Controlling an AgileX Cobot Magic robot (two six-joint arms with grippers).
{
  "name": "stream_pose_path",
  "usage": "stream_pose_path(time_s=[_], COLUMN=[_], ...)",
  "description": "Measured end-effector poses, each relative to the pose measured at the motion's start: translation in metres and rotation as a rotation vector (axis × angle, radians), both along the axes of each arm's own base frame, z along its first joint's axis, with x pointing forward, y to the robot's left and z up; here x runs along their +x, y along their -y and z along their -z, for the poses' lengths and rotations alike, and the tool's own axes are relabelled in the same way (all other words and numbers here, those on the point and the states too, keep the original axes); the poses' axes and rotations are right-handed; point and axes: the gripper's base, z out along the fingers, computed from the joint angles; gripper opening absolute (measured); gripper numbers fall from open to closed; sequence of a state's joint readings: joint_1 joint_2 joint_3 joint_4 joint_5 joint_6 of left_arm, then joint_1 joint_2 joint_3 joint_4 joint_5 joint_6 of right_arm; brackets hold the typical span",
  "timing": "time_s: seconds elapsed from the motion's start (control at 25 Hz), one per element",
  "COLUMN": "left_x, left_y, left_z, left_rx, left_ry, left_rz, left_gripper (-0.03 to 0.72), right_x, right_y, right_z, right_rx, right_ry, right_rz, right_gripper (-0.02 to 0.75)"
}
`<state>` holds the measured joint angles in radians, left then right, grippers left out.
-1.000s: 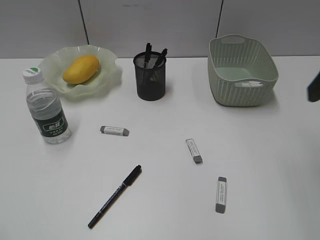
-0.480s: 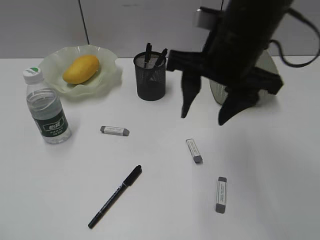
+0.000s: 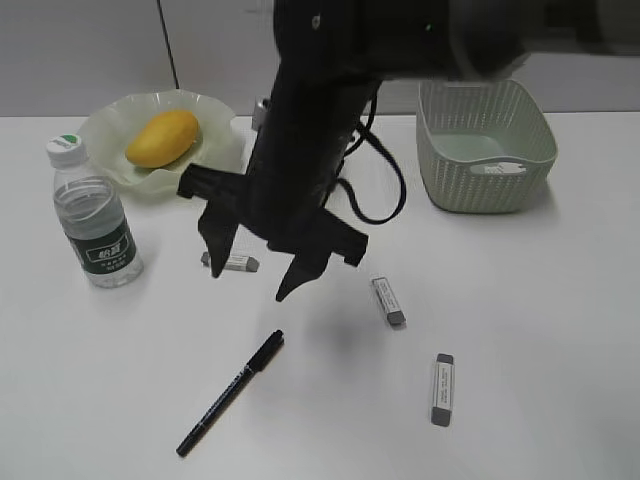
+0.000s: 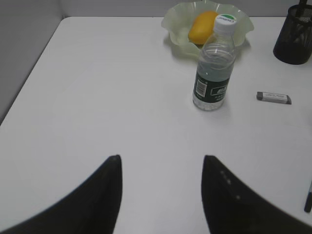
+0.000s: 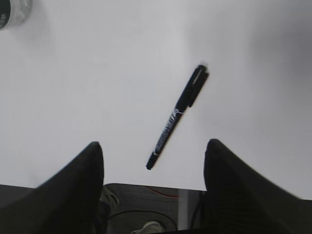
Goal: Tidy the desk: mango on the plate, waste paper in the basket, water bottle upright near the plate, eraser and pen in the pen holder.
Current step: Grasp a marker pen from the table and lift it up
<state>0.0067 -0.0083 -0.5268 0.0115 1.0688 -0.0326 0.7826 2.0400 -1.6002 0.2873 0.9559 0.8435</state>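
Right gripper [image 3: 258,268] hangs mid-frame in ext view, jaws spread wide, empty, above the counter [image 3: 520,330] just up-right of the pen [image 3: 230,393]. Right wrist view: pen [image 5: 177,116] lies diagonal between the two spread fingers, lower down the frame, not touched. Left gripper [image 4: 161,192] also spread, empty, high over bare counter at bottom of left wrist view; not visible in ext view.

Task items:
- mango [image 3: 162,137] on plate [image 3: 104,126], upper left. Done.
- water bottle [image 3: 92,213] upright, just below-left of plate. Looks done.
- basket [image 3: 485,145] upper right; inside mostly bare, no waste paper that I can spot anywhere.
- pen holder: hidden behind arm in ext view; edge of it at upper right of left wrist view [image 4: 295,34].
- 3 erasers loose on counter: one [image 3: 240,263] partly behind gripper finger, one [image 3: 388,301] centre-right, one [image 3: 442,388] lower right.

Step in hand (judgement): pen pickup w/ right arm, approach phase.

Next move needs: drop lower, line jaws across pen barrel since it sits at a slant, close around mid-barrel, lift, carry to holder, insert roughly vertical. Thin barrel flat on counter, so fingertips must come near the surface; may roll or skid if the pinch is off-centre. Erasers remain after.
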Motion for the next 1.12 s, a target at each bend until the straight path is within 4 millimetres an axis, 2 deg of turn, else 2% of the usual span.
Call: stream_pose_path(time_s=[0.2,0.32,0.48,0.64,0.88,1.12], left_x=[0.000,0.000,0.000,0.000,0.000,0.000], left_y=[0.000,0.000,0.000,0.000,0.000,0.001], left_z=[0.000,0.000,0.000,0.000,0.000,0.000], left_rx=[0.000,0.000,0.000,0.000,-0.005,-0.009], left_ry=[0.000,0.000,0.000,0.000,0.000,0.000], left_rz=[0.000,0.000,0.000,0.000,0.004,0.007], left_gripper=[0.392,0.386,0.372,0.349,0.309,0.255], right_x=[-0.006,-0.012,-0.015,-0.016,-0.034,-0.034], right_y=[-0.016,-0.025,-0.033,-0.033,-0.045,-0.045], right_z=[0.037,0.050,0.058,0.067,0.094,0.096], right_rx=[-0.042,-0.052,-0.041,-0.073,-0.147,-0.173], right_ry=[-0.084,-0.110,-0.118,-0.136,-0.176,-0.133], right_rz=[0.089,0.138,0.219,0.235,0.215,0.219], right_gripper=[0.512,0.505,0.484,0.479,0.456,0.453])
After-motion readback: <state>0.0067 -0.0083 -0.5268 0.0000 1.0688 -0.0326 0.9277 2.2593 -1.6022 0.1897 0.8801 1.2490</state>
